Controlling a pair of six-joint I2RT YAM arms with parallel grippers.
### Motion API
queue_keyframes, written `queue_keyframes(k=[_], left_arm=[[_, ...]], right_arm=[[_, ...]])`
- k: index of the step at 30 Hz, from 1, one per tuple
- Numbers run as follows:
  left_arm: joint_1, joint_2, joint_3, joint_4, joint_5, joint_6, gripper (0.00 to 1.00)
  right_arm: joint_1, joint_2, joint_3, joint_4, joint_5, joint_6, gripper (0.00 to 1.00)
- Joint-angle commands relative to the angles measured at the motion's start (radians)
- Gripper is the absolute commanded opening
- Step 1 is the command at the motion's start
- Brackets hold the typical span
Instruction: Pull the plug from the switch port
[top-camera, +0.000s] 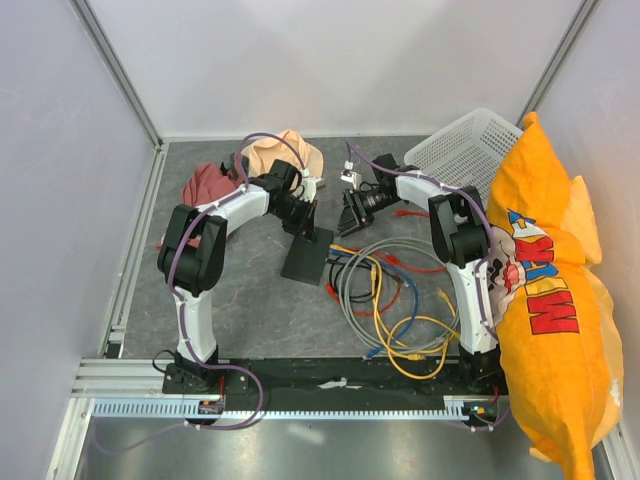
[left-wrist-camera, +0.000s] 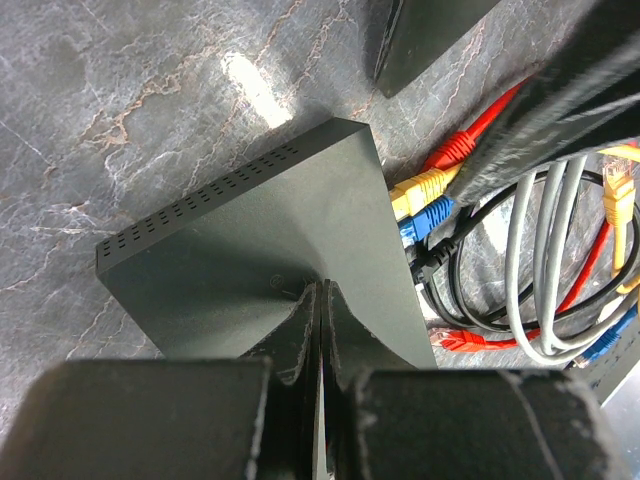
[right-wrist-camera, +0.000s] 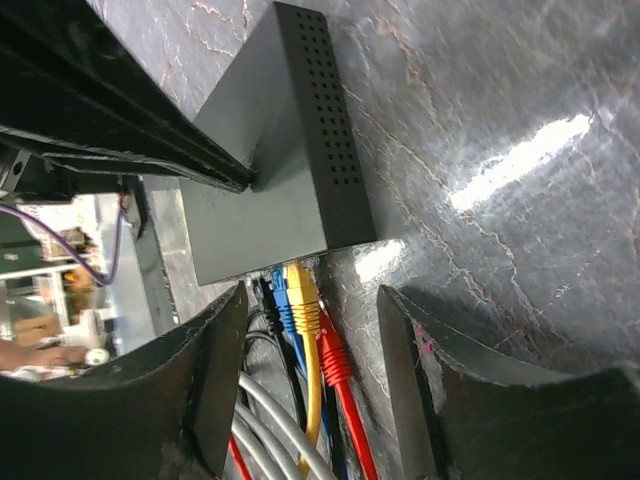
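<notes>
Matte black and flat, the switch (top-camera: 308, 255) lies on the grey marbled table (top-camera: 250, 310), around its middle and between the two arms. The left gripper (left-wrist-camera: 320, 290) stands on the box's top face, its two fingers closed tight against each other with nothing held between them, their tips touching the lid near the port edge. The right gripper (right-wrist-camera: 315, 305) sits low at the switch's right side, spread wide, one finger (right-wrist-camera: 225, 380) on either side of the row of plugs without touching them.

A yellow plug (right-wrist-camera: 302, 292), a blue plug (right-wrist-camera: 283, 300) and a black plug (left-wrist-camera: 428, 260) sit side by side against the port edge. A red plug (right-wrist-camera: 335, 360) lies just beside the yellow one; the views do not settle whether it is seated in a port.

Their leads run right and near into a loose coil of cables (top-camera: 395, 295) in grey, yellow, blue, red and black.

At the far left of the table rest a peach hat (top-camera: 285, 152) and a maroon cloth (top-camera: 205, 185). A white basket (top-camera: 465, 150) stands at the far right, and a big orange cushion (top-camera: 550, 300) leans along the right wall.
</notes>
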Motion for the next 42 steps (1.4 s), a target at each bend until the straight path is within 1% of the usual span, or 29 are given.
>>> queue_keyframes(k=[1,5,8,13,14,18,22,27,36,39,40,41,42], left_arm=[[-0.005,0.041,-0.047,-0.071,-0.137,0.028,0.02],[-0.005,0.044,-0.042,-0.072,-0.140,0.031,0.02],[-0.007,0.042,-0.044,-0.077,-0.140,0.034,0.02],[-0.005,0.036,-0.052,-0.083,-0.152,0.040,0.02],[-0.005,0.035,-0.052,-0.084,-0.157,0.040,0.02],[-0.002,0.012,-0.055,-0.098,-0.204,0.059,0.02],[0.003,-0.014,-0.055,-0.103,-0.208,0.063,0.02],[0.001,-0.045,-0.058,-0.109,-0.192,0.066,0.02],[0.003,-0.030,-0.067,-0.107,-0.178,0.072,0.02],[0.001,-0.028,-0.067,-0.107,-0.177,0.072,0.02],[0.001,-0.031,-0.069,-0.107,-0.177,0.072,0.02],[0.003,-0.031,-0.070,-0.106,-0.178,0.072,0.02],[0.001,-0.031,-0.072,-0.104,-0.180,0.072,0.02]], right_arm=[[0.002,0.036,0.001,0.037,-0.049,0.051,0.61],[0.002,0.047,-0.007,0.034,-0.037,0.060,0.58],[0.002,0.050,-0.008,0.029,-0.060,0.058,0.56],[0.008,0.070,0.007,0.037,-0.124,0.066,0.56],[0.008,0.078,0.007,0.060,-0.133,0.110,0.56],[0.027,0.115,0.009,0.275,-0.167,0.323,0.56],[0.048,0.132,0.019,0.362,-0.212,0.400,0.56],[0.033,0.103,-0.011,0.365,-0.213,0.387,0.55],[0.018,0.086,-0.057,0.341,-0.196,0.364,0.48],[0.016,0.072,-0.038,0.241,-0.177,0.275,0.49],[0.015,0.066,-0.034,0.218,-0.131,0.252,0.49],[0.015,0.047,-0.027,0.146,-0.103,0.183,0.49],[0.015,0.037,-0.022,0.118,-0.075,0.157,0.49]])
